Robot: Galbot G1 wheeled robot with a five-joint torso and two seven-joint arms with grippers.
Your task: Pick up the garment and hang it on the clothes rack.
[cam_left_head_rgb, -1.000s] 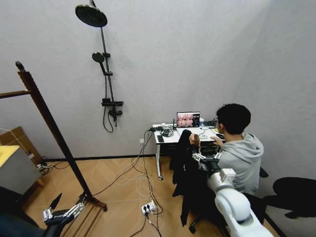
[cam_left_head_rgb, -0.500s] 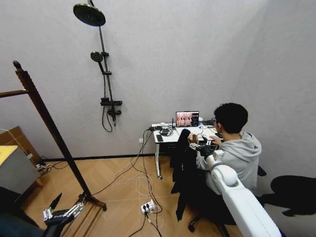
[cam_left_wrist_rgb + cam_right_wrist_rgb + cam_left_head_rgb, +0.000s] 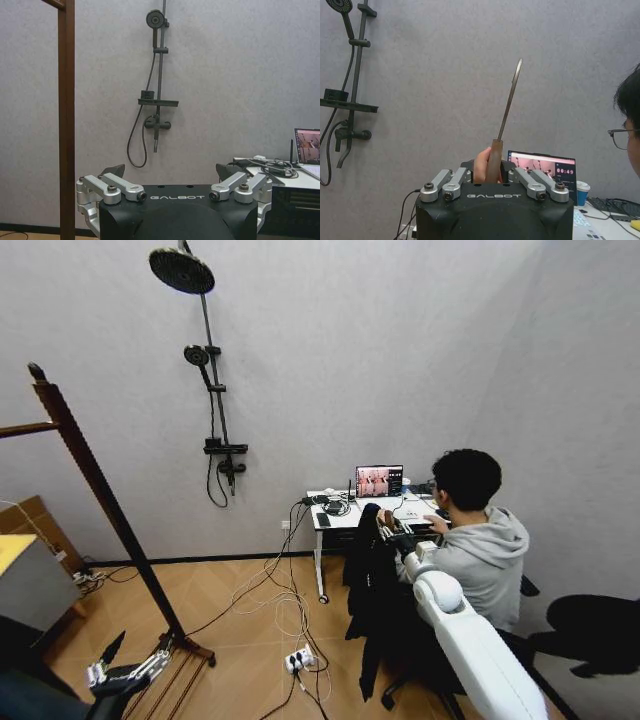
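Wood flooring runs to a plain grey wall. Nearest, the left gripper [image 3: 125, 673] idles low with jaws spread beside the clothes rack [image 3: 95, 480] base. Farther off, the right gripper [image 3: 392, 532] is extended forward, jaws closing around the hanger [image 3: 506, 120]. The garment [image 3: 372, 590] hangs vertically below it, near the desk [image 3: 335, 522]. A person's hand [image 3: 481, 165] also touches the hanger. The rack stands well apart, to the robot's left.

the black garment [image 3: 372, 590] hangs limp in long folds beside the desk's front edge. the dark reddish-brown wooden clothes rack [image 3: 95, 480] stands well apart, its upright leaning, ball finial on top.
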